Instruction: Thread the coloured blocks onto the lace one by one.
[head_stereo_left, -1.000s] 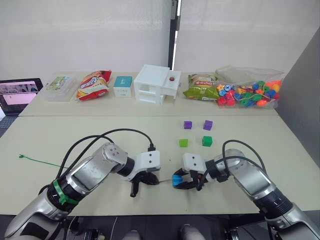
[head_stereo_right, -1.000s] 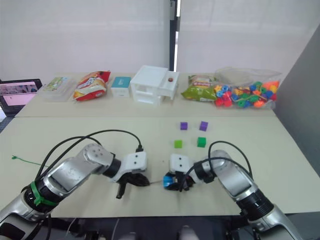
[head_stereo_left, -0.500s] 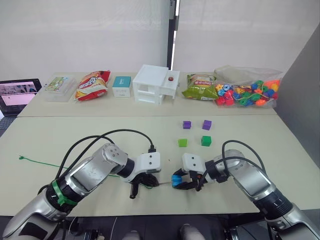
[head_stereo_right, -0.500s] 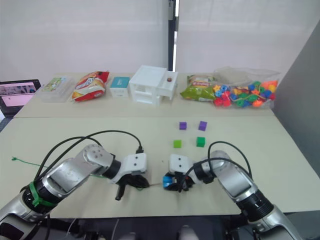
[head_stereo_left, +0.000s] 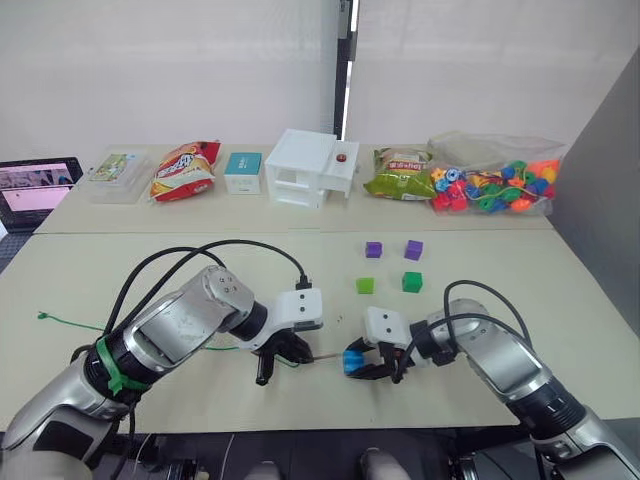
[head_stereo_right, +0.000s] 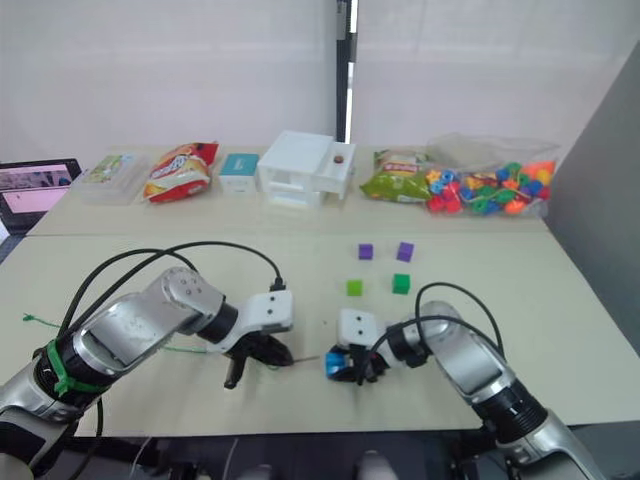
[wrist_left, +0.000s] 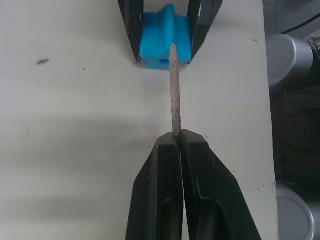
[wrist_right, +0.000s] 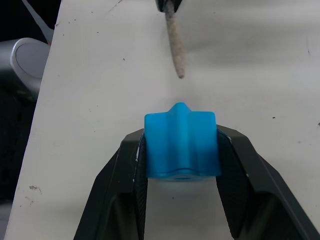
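Observation:
My right gripper (head_stereo_left: 358, 364) is shut on a blue block (wrist_right: 182, 145), holding it just above the table near the front edge. My left gripper (wrist_left: 179, 142) is shut on the lace's stiff grey tip (wrist_left: 174, 85), which points at the blue block (wrist_left: 165, 45) and stops a short gap from it. The green lace (head_stereo_left: 70, 322) trails left across the table to its knotted end. Further back lie two purple blocks (head_stereo_left: 374, 249) (head_stereo_left: 414, 249), a light green block (head_stereo_left: 365, 285) and a dark green block (head_stereo_left: 412, 282).
Along the far table stand a clear bag of beads (head_stereo_left: 495, 185), a white box (head_stereo_left: 312, 168), two snack bags (head_stereo_left: 186, 170) (head_stereo_left: 400, 175), a teal box (head_stereo_left: 244, 172), a clear case (head_stereo_left: 118, 172) and a screen (head_stereo_left: 35, 190). Black cables (head_stereo_left: 230, 268) loop over my left arm.
My left arm has shifted and lifted a little, drawing the lace tip up and slightly back from the blue block. The right gripper has kept still with the block.

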